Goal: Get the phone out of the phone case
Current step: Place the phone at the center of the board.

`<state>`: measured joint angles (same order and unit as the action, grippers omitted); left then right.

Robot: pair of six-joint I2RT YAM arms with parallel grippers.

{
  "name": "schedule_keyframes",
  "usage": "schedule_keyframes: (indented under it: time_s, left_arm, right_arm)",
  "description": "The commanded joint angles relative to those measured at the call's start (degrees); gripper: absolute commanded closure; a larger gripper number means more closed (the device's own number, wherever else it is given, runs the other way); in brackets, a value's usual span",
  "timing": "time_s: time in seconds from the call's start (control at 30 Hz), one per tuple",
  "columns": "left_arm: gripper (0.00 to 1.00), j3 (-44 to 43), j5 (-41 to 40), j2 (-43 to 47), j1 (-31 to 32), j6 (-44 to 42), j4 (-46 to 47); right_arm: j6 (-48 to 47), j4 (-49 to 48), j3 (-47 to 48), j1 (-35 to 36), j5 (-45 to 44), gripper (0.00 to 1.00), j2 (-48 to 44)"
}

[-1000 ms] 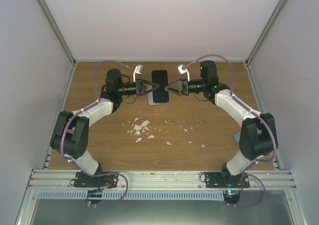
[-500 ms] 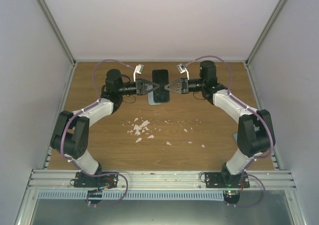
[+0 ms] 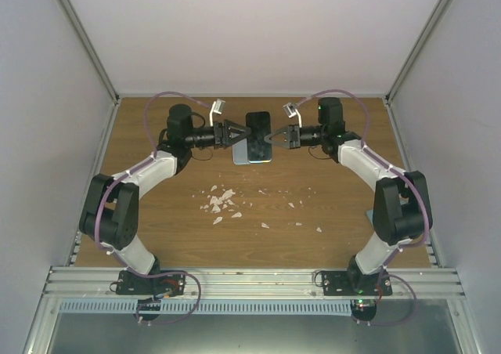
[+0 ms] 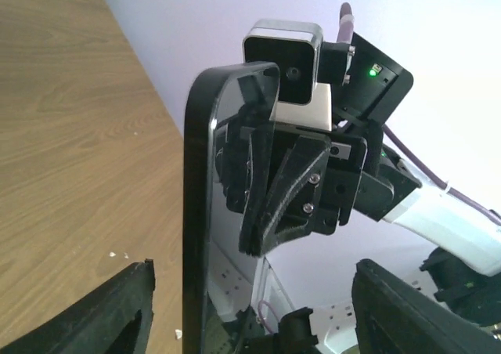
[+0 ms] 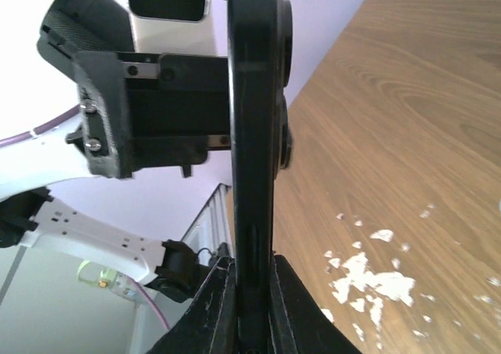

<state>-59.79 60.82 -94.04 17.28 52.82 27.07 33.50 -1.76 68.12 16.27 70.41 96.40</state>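
Phone (image 3: 257,127) now further right, its edge tight between right fingers (image 5: 213,313); left fingers (image 4: 117,311) wide apart.

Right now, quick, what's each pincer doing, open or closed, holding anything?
Left pincer: open, fingers spread either side of the phone, not gripping it.
Right pincer: closed on the phone's edge.

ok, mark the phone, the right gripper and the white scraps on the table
phone (image 3: 258,124): top view, its dark face
right gripper (image 3: 271,138): top view, between its fingertips
white scraps (image 3: 221,201): top view, the biggest clump
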Motion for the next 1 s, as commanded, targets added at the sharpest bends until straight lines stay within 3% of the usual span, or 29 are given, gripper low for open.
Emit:
schedule_keyframes:
  time_s: [0.0, 0.2, 0.53, 0.97]
  left_arm:
    - [0.26, -1.6, -2.2, 0.7, -1.4, -3.3, -4.3]
    - [0.19, -1.8, -2.9, 2.7, -3.2, -7.0, -7.6]
    - [0.18, -1.2, -3.6, 5.5, -7.2, -8.9, -9.1]
    - [0.18, -0.3, -4.4, 6.2, -8.4, -10.2, -10.1]
  right_arm:
    - [-7.5, 7.8, 1.4, -3.3, -1.1, 1.00, 1.3]
    - [-15.1, 18.9, 6.6, -6.4, -1.1, 1.00, 5.8]
    - [-26.0, 35.2, 19.6, -7.8, -7.3, 0.99, 18.0]
    - [-25.6, 33.9, 29.2, -8.7, -5.2, 0.99, 33.3]
